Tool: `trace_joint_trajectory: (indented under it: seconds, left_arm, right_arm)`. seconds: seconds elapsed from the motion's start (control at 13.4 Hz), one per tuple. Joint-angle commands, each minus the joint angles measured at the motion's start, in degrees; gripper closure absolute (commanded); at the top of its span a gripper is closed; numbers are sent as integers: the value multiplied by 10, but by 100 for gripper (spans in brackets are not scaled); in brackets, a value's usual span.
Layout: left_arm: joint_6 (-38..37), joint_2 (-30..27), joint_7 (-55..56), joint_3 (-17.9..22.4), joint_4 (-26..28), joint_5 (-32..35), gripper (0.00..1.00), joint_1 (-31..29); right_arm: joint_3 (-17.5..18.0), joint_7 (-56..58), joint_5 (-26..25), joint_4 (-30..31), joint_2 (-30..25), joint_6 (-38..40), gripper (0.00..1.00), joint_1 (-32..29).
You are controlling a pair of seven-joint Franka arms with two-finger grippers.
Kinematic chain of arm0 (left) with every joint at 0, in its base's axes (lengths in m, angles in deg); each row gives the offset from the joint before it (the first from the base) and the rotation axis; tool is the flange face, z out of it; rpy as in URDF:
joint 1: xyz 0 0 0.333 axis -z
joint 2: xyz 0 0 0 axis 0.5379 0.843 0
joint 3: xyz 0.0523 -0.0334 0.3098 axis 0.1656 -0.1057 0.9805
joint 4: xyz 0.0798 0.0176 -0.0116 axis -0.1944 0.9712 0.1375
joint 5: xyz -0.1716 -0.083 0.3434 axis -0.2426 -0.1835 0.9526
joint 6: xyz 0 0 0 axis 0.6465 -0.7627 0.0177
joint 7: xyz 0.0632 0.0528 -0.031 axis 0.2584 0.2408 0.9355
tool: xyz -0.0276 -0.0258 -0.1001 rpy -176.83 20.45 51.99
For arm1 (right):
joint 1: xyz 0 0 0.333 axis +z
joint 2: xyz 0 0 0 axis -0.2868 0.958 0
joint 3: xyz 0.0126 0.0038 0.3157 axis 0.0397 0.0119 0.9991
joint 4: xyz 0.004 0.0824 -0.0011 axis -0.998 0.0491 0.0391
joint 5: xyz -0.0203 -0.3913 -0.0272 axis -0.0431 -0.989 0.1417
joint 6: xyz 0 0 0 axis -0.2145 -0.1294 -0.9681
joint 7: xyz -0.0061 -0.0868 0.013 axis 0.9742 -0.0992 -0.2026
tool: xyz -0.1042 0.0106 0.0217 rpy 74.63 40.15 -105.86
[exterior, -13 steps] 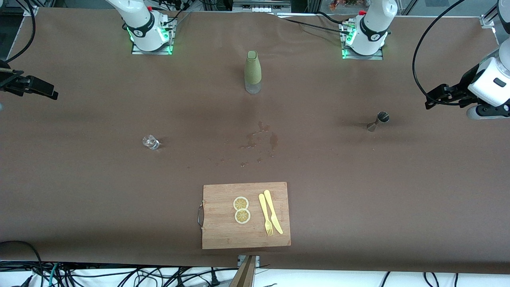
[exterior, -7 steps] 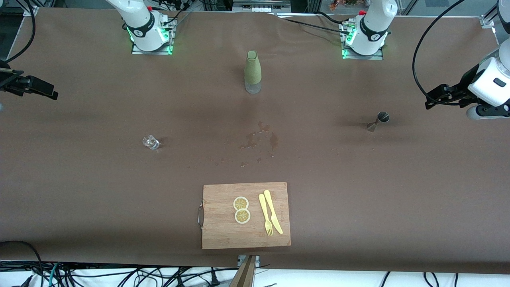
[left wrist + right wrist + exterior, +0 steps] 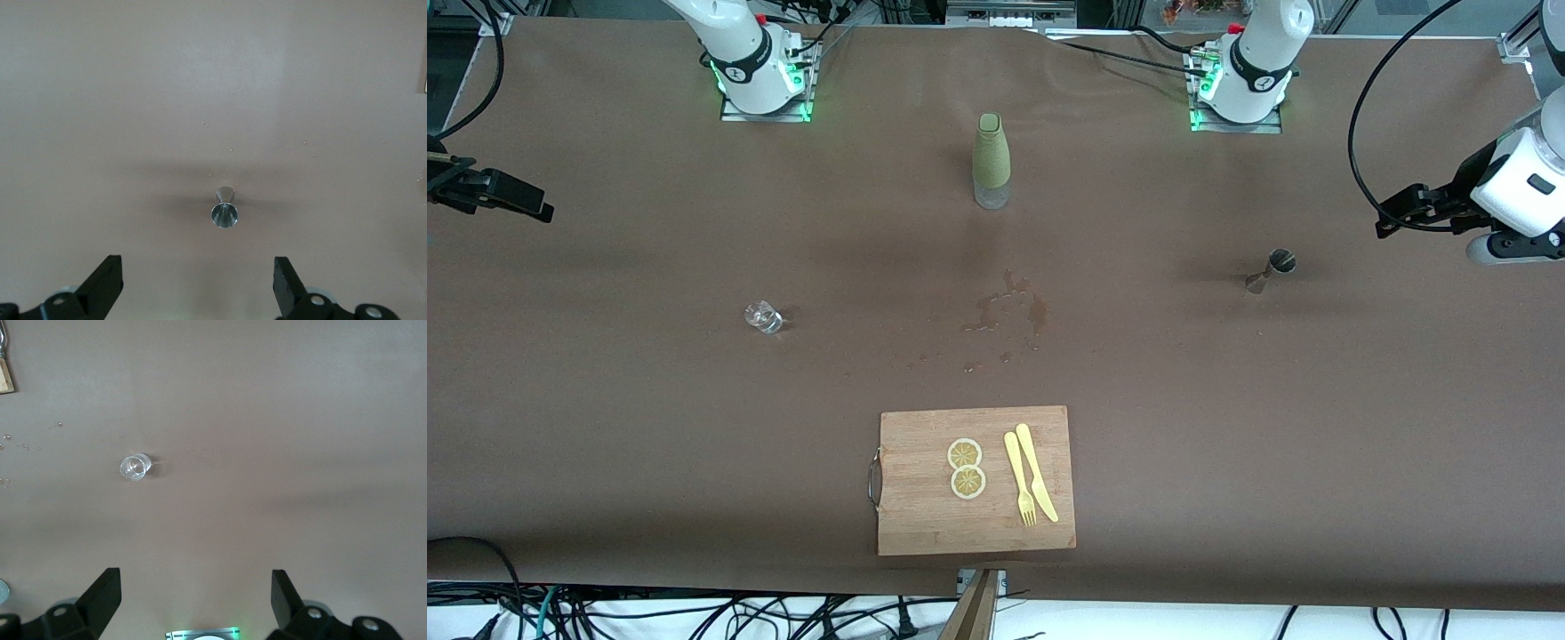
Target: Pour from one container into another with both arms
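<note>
The tiny clear glass cup [image 3: 763, 316] stands upright on the brown table toward the right arm's end; the right wrist view shows this cup [image 3: 134, 467] from above. Toward the left arm's end stands the small steel jigger [image 3: 1270, 271], whose round rim [image 3: 225, 212] faces the left wrist camera. My right gripper [image 3: 543, 212] hovers over the table's edge at its own end, open and empty [image 3: 195, 593]. At the other end my left gripper [image 3: 1385, 222] hangs open and empty [image 3: 198, 280], well apart from the jigger.
A tall olive-green sleeved bottle [image 3: 991, 160] stands mid-table near the bases. Spilled drops [image 3: 1005, 311] mark the middle. A wooden cutting board [image 3: 925, 524] near the front edge carries two lemon slices [image 3: 966, 468], a yellow fork and a knife [image 3: 1032, 484].
Both grippers have barely moved. The cup, jigger and bottle have not moved.
</note>
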Motion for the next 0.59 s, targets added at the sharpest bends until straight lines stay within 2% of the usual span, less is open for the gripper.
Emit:
trace_joint_trajectory:
  seconds: [0.0,0.37,0.52]
  left_arm:
    - [-3,-52,-1,0,51,-12,0,-15]
    - [76,-107,-22,0,149,-12,0,-31]
    - [115,-108,-123,2,176,-14,0,-60]
  right_arm:
    - [0,5,11,-8,4,12,0,-8]
    - [-28,116,29,-6,16,13,0,-14]
    - [-47,186,66,-6,30,22,0,-25]
